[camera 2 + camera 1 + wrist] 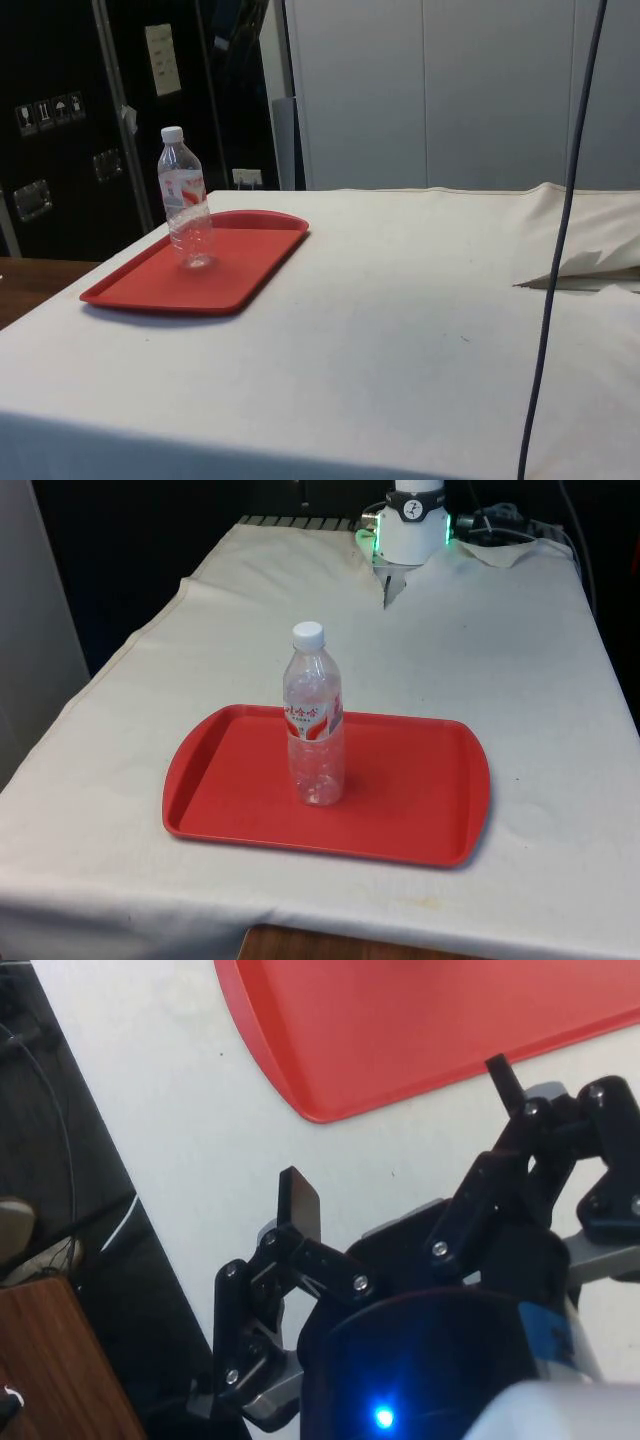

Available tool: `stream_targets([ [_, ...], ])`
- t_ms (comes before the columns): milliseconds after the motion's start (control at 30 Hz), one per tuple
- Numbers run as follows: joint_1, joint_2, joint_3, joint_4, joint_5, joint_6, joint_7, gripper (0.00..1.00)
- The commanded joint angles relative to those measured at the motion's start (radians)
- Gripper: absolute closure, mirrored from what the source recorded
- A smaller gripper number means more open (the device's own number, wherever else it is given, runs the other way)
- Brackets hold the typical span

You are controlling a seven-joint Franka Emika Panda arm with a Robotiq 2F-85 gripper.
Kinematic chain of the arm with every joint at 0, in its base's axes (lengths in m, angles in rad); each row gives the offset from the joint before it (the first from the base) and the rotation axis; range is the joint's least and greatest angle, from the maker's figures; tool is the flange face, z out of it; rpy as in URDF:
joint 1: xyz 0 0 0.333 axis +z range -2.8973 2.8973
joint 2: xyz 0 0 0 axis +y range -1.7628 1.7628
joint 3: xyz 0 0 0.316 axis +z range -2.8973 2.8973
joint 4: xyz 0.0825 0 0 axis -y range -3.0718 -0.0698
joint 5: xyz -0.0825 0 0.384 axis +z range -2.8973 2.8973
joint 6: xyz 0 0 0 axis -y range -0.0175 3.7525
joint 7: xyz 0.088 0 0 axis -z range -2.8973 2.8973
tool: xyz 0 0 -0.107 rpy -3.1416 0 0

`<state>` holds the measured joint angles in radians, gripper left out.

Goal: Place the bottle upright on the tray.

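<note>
Covering the desk is a white cloth, slightly creased and faintly stained, that hangs over the edges in soft folds. On it lies a red tray, a smooth plastic rectangle with rounded corners and a low raised rim, its long side running across the front view. A clear plastic bottle stands upright on the tray, towards the front view's left of its middle; the body is ribbed and see-through, banded by a red and white label, and closed with a white screw cap. The side view shows the bottle from another angle, straight on its base, with the tray near the desk's end and a dark cable hanging down close to that camera. In the wrist view the gripper hovers over bare cloth just beside a rounded corner of the tray; its black fingers are spread wide apart with nothing between them. That view also takes in a brown wooden surface past the desk's edge.
</note>
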<state>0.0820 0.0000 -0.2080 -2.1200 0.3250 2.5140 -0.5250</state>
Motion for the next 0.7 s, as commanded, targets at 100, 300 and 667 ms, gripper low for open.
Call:
stream_targets([
  [100, -0.001, -0.006, -0.005, 0.004, -0.004, -0.028, -0.012, 0.0],
  [300, 0.0, -0.006, -0.011, 0.011, 0.0, -0.052, -0.02, 0.0],
  [667, 0.0, -0.05, -0.022, 0.006, 0.005, -0.155, -0.014, 0.0],
])
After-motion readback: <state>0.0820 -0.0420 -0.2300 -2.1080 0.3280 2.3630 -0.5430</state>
